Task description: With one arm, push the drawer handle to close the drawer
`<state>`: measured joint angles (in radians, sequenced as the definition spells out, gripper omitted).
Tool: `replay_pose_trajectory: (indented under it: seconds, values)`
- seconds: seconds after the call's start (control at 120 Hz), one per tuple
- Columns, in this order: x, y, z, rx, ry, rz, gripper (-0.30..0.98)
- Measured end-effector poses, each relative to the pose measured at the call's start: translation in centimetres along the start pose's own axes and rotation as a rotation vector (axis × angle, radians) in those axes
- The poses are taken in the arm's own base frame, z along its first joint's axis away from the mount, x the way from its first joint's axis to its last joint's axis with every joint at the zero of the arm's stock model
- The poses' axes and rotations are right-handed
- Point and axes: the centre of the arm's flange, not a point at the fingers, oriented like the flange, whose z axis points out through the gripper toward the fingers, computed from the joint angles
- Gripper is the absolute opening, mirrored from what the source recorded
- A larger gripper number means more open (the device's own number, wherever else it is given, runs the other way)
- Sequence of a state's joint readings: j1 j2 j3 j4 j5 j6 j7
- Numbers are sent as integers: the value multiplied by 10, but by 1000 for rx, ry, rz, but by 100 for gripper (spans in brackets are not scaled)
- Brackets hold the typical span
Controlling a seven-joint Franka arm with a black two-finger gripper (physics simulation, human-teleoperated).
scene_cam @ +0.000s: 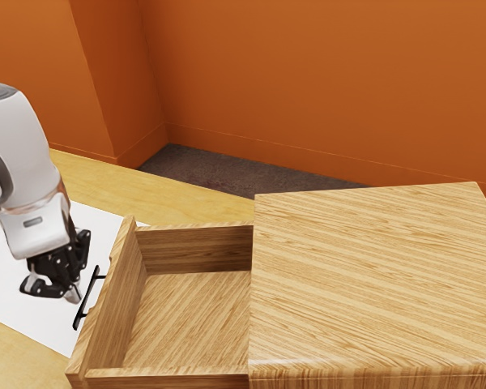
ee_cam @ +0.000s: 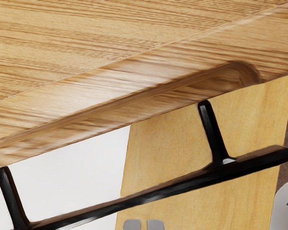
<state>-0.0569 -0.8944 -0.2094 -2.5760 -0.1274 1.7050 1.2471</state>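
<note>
Hanging close by the handle [scene_cam: 87,298], on its outer side, the tool [scene_cam: 73,294] has its two tips drawn together, with only a thin slit between them and nothing clamped there. In the wrist view a strip of desk shows between the tips and the handle; I cannot tell how near to contact they are. The white arm [scene_cam: 24,154] comes down from the exterior view's left.

The handle is a straight black bar, held off the drawer front by two posts, so a gap runs behind it between the posts. One end of the bar reaches past its post. Above the handle, a shallow scoop is cut along the front's edge.

The drawer [scene_cam: 123,267] stands well out of the cabinet [scene_cam: 373,267], toward the exterior view's left. Its inner floor lies open to view right up to the edge of the cabinet top, its side walls running in under that edge. Beneath the tool and the handle, a white sheet [scene_cam: 12,279] lies on the pale wooden desk [scene_cam: 178,186], its straight edge passing out from beside the drawer. Beyond the desk's far edge are the dark floor [scene_cam: 202,168] and orange walls [scene_cam: 308,73].
</note>
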Motion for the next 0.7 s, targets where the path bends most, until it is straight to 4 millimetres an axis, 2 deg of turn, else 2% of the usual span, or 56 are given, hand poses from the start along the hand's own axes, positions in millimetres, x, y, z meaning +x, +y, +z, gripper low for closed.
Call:
replay_pose_trajectory:
  seconds: [0.167, 0.3, 0.558, 0.7]
  values:
    - [11, -7, -3, 11, 14, 6, -9]
    - [22, -15, 6, 2, 33, 18, -11]
    - [62, -34, 2, 17, 49, 60, -10]
    - [74, -42, 2, 21, 69, 73, -10]
